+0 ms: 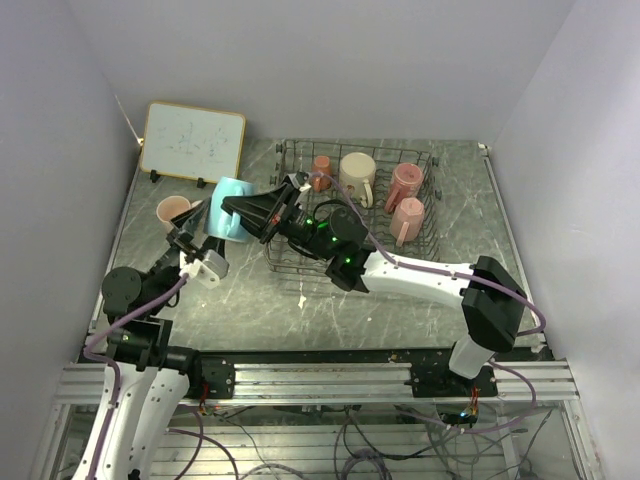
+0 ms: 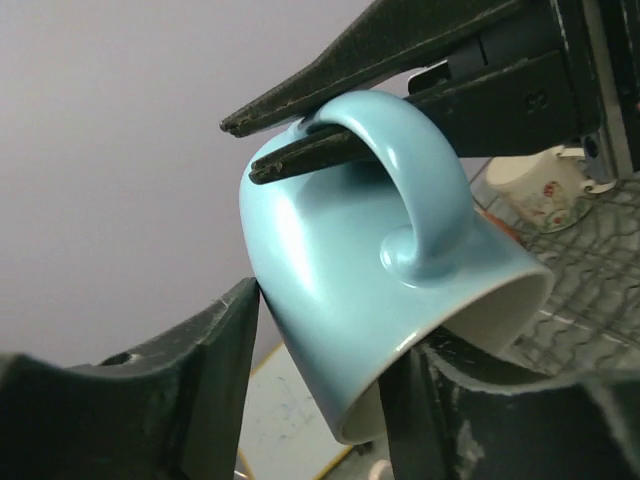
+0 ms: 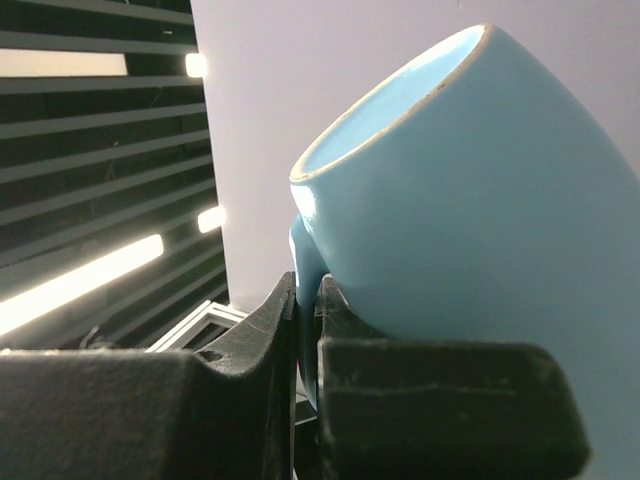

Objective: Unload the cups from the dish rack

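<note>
Left gripper (image 2: 325, 330) jaws flank the blue mug (image 2: 330, 270) body, grip uncertain; right gripper (image 2: 240, 150) pinches its handle. We read a handover.

I'm looking into a robotics lab cell: plain white panel walls (image 1: 60, 150) box in the grey marbled tabletop (image 1: 250, 310), with a silver aluminium extrusion rail (image 1: 320, 378) and loose cables (image 1: 350, 440) along its near edge.

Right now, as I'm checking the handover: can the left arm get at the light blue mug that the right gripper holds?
Probably yes: the left gripper straddles the body of the light blue mug with nothing between them, and the right gripper pinches only the handle.
</note>
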`<state>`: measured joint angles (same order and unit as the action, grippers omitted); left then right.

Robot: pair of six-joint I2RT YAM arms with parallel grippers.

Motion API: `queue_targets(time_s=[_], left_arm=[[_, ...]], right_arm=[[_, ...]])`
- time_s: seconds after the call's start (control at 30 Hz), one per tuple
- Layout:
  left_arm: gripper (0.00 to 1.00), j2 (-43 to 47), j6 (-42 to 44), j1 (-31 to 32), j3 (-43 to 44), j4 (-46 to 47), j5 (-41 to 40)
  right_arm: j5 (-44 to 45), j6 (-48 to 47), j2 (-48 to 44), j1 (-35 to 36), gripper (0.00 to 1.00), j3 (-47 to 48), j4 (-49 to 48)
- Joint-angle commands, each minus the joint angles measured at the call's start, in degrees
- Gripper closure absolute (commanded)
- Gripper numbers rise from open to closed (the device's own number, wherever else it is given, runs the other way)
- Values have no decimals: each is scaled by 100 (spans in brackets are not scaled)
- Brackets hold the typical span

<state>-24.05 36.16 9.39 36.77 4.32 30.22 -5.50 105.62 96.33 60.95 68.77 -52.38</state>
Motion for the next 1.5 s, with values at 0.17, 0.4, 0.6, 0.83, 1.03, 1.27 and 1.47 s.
queue_targets(time_s=[0.17, 0.4, 0.6, 0.83, 1.03, 1.27, 1.47], left_arm=[[50, -106, 1262, 28, -258, 1051, -366], [93, -111, 1117, 28, -164, 1329, -134], [93, -689, 1399, 28, 1053, -1526, -51], [93, -2545, 935, 16, 2656, -3973, -1980], [93, -3818, 784, -508, 3297, -5223, -2819], [93, -4571, 894, -2000, 3433, -5741, -2818], [93, -5231, 461, -2992, 3467, -5735, -3009]], right_arm=[[-191, -53, -178, 138, 100, 316, -213], [-353, -103, -297, 98, 100, 113, 56], [-740, -790, -593, -366, 49, -30, 1241], [-1183, -1906, -1179, -1368, 13, -564, 2906], [-1181, -2614, -1929, -2163, 7, -1316, 3787], [-757, -3784, -2540, -2663, 5, -1216, 5222], [-649, -4246, -2637, -2804, 4, -997, 5673]])
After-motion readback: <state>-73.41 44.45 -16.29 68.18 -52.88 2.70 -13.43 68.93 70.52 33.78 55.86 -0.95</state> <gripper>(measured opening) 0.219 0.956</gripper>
